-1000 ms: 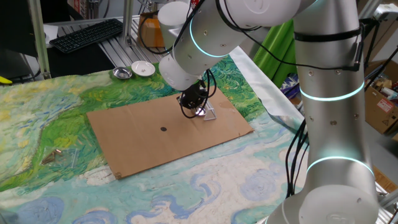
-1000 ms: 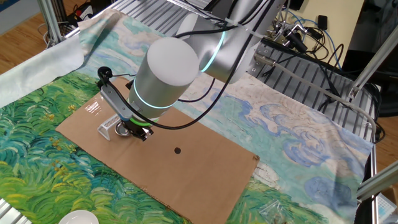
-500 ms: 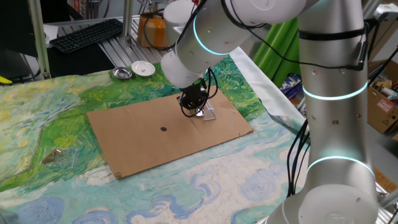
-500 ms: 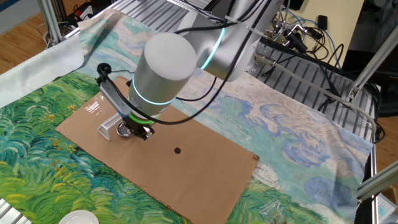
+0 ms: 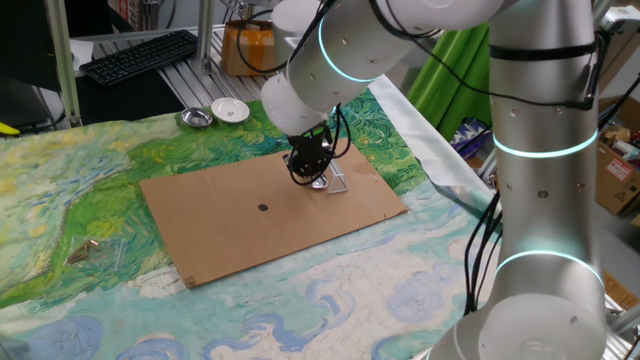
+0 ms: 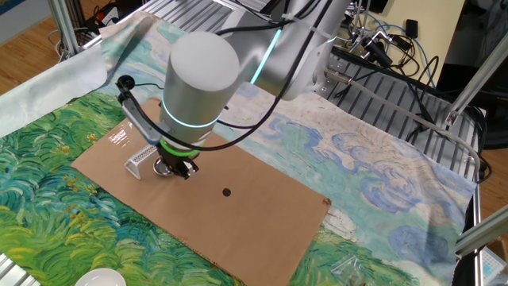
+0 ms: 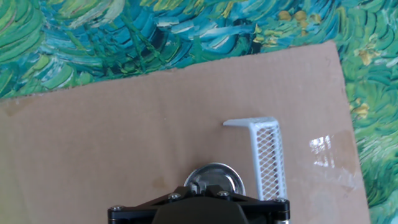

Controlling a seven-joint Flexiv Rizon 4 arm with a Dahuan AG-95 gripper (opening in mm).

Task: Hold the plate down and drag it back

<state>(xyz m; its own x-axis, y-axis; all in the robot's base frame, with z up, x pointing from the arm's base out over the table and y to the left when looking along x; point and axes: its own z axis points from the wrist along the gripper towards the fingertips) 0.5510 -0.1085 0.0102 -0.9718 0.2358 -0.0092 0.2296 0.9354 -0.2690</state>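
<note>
The plate (image 7: 225, 173) is a tiny shiny silver dish lying on the brown cardboard sheet (image 7: 124, 149). In the hand view only its upper half shows above the hand's black body. My gripper (image 7: 205, 186) stands straight over it with the fingertips closed on the plate's rim, on the side toward the cardboard's middle. In one fixed view the gripper (image 5: 313, 176) covers most of the plate (image 5: 320, 184), near the cardboard's right end. In the other fixed view the plate (image 6: 163, 168) peeks out under the gripper (image 6: 178, 166).
A white mesh bracket (image 7: 267, 155) lies just right of the plate, with a clear plastic piece (image 7: 329, 149) beyond it. A black dot (image 5: 263, 208) marks the cardboard's middle. A white bowl (image 5: 230, 110) and another small metal dish (image 5: 196, 118) sit at the back.
The arm's upper links have swung a little. The gripper and the plate under it have shifted only slightly across the cardboard, staying beside the mesh bracket.
</note>
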